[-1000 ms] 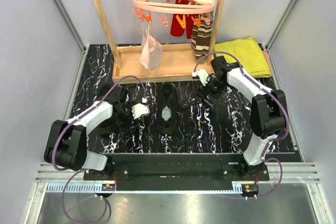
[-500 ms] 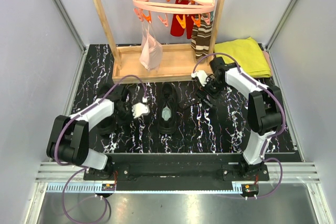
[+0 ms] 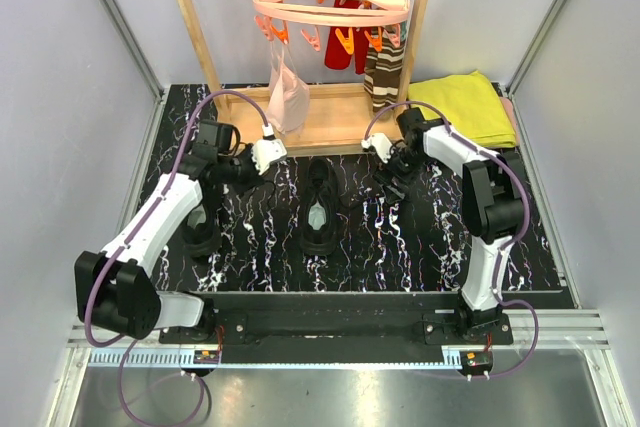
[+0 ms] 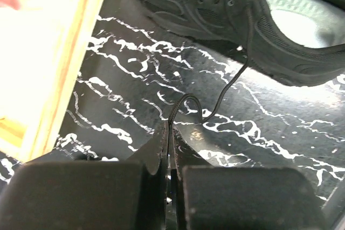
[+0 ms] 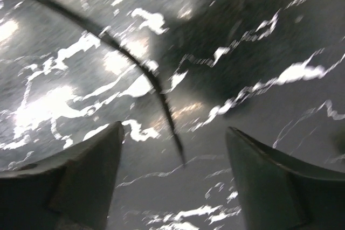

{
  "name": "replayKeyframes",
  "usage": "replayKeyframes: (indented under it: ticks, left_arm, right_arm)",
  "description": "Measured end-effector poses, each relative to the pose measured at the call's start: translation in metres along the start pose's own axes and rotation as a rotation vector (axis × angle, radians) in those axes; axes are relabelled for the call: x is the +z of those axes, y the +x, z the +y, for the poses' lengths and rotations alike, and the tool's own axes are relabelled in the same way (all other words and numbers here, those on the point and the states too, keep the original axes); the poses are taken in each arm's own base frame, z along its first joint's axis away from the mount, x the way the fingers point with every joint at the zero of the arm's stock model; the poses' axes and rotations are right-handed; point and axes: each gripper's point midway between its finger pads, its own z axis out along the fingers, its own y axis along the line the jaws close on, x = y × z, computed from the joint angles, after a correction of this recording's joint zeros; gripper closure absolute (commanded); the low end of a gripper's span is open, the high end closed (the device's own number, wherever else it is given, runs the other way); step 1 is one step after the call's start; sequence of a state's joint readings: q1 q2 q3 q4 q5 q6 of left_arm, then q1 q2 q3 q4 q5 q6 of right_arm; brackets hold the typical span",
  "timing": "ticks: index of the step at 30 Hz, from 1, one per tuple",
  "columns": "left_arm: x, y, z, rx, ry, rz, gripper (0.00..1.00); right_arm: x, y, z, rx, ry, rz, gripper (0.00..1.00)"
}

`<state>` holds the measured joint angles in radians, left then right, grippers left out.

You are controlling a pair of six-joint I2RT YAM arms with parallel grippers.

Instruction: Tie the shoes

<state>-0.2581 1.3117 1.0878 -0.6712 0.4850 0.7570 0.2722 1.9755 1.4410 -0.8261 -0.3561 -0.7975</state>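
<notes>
One black shoe with a pale insole lies toe-away at the table's middle; it also fills the top right of the left wrist view. The other shoe lies at the left, partly under my left arm. My left gripper hangs near the wooden base, shut on a thin black lace that runs slack to the middle shoe's eyelets. My right gripper is open low over the table right of that shoe. A loose lace end lies between its fingers, untouched.
A wooden rack's base tray stands just behind both grippers. From its pink clip hanger hang a pale cloth, a red garment and striped socks. A yellow towel lies back right. Grey walls enclose the table.
My left gripper has shut on the lace and swung from beside the left shoe up and back toward the wooden base. My right gripper shifted slightly back, its fingers still apart.
</notes>
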Motion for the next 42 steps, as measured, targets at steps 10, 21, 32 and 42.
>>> replayKeyframes:
  ticks: [10, 21, 32, 42]
  left_arm:
    - [0.000, 0.002, -0.006, -0.039, 0.020, 0.003, 1.00]
    - [0.001, 0.016, -0.021, -0.090, 0.034, 0.019, 1.00]
    - [-0.007, 0.009, -0.024, -0.087, -0.014, -0.045, 1.00]
    - [-0.031, 0.005, -0.036, 0.078, -0.106, -0.155, 1.00]
  right_arm:
    - [0.020, -0.008, -0.019, -0.077, 0.037, -0.005, 0.35]
    - [0.025, 0.000, 0.012, -0.193, 0.082, 0.001, 0.97]
    - [-0.008, -0.006, 0.011, -0.019, 0.102, -0.053, 1.00]
    - [-0.150, -0.172, 0.046, -0.110, 0.110, -0.576, 1.00]
